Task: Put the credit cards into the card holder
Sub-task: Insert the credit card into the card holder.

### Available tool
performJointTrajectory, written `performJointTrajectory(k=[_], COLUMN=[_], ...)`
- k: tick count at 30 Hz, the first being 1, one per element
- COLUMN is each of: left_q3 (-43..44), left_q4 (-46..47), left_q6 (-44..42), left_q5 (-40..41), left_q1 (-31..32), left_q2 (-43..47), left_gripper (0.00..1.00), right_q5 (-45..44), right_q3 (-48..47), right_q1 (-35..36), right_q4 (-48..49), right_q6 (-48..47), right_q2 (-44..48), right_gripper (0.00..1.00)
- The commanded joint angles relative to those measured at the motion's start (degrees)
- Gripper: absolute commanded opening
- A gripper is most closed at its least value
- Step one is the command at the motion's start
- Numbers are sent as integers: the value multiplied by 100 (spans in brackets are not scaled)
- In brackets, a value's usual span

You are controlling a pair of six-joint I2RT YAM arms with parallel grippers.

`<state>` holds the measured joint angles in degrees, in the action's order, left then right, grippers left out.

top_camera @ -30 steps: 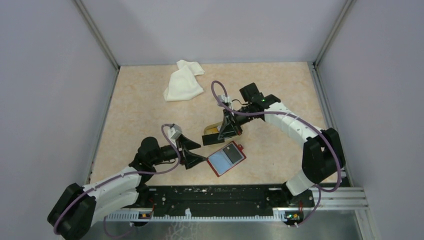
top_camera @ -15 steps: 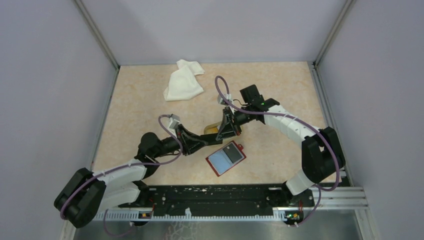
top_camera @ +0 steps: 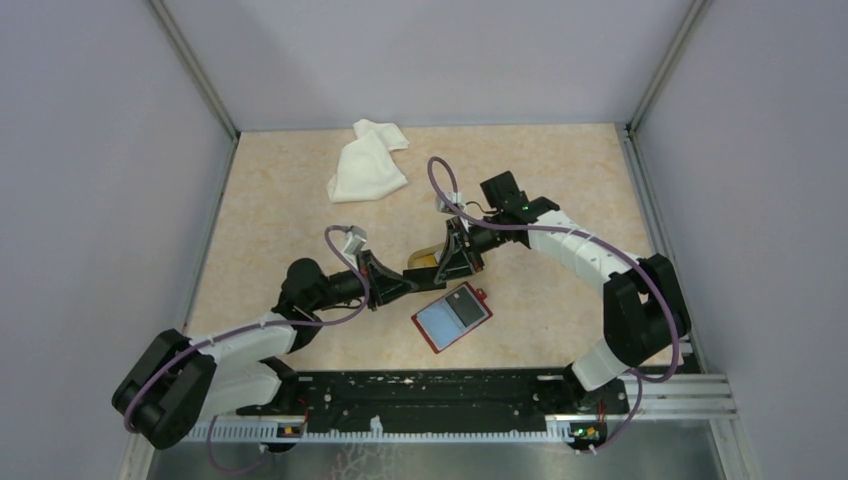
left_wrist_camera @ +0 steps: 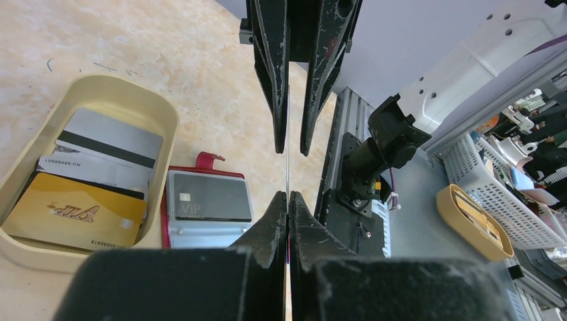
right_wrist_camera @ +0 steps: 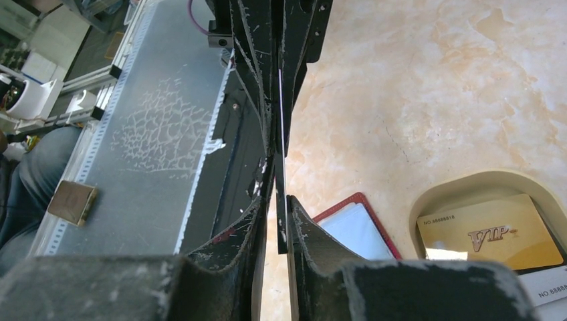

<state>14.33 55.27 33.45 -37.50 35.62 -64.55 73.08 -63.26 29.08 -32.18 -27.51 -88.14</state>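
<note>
A thin credit card (left_wrist_camera: 287, 170), seen edge-on, hangs above the table between both grippers. My left gripper (left_wrist_camera: 288, 195) is shut on one end of it. My right gripper (right_wrist_camera: 279, 184) stands slightly open around the other end of the card (right_wrist_camera: 281, 214), with a gap on one side. The red card holder (top_camera: 452, 316) lies open on the table just below, a dark card showing in its clear pocket (left_wrist_camera: 207, 200). More credit cards lie in a tan dish (left_wrist_camera: 167, 114): a gold one (left_wrist_camera: 73, 210), a white one (left_wrist_camera: 93, 172) and a grey dark-striped one (left_wrist_camera: 110, 140).
A crumpled white cloth (top_camera: 367, 160) lies at the back of the table. The black rail (top_camera: 440, 405) with the arm bases runs along the near edge. Grey walls close in the left, back and right sides.
My left gripper moved up a little and shut on the card. The right gripper's jaws have parted a little.
</note>
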Motion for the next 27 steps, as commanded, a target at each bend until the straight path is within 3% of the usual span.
performJointTrajectory(k=[1,19,24,27], left_q3=[-19,273,339,360], left_q4=[28,-579,-646,-716], left_q6=[-124,-409,-448,-440], left_q5=[-6,-197,-210,-116], left_q1=[-10,-8,-10,-10], left_q2=[127,-30,-26,-18], left_gripper=[0,0,0,6], right_q5=[16,-191,-234,-226], right_q3=[-213,-221,-236,-296], right_q1=[10,-34,-34,-34], right_q4=[-44,14,-39,-109], right_q6=[-179,-61,-110,-113], right_q2=[179,284,273,271], right_gripper=[17,16,0,0])
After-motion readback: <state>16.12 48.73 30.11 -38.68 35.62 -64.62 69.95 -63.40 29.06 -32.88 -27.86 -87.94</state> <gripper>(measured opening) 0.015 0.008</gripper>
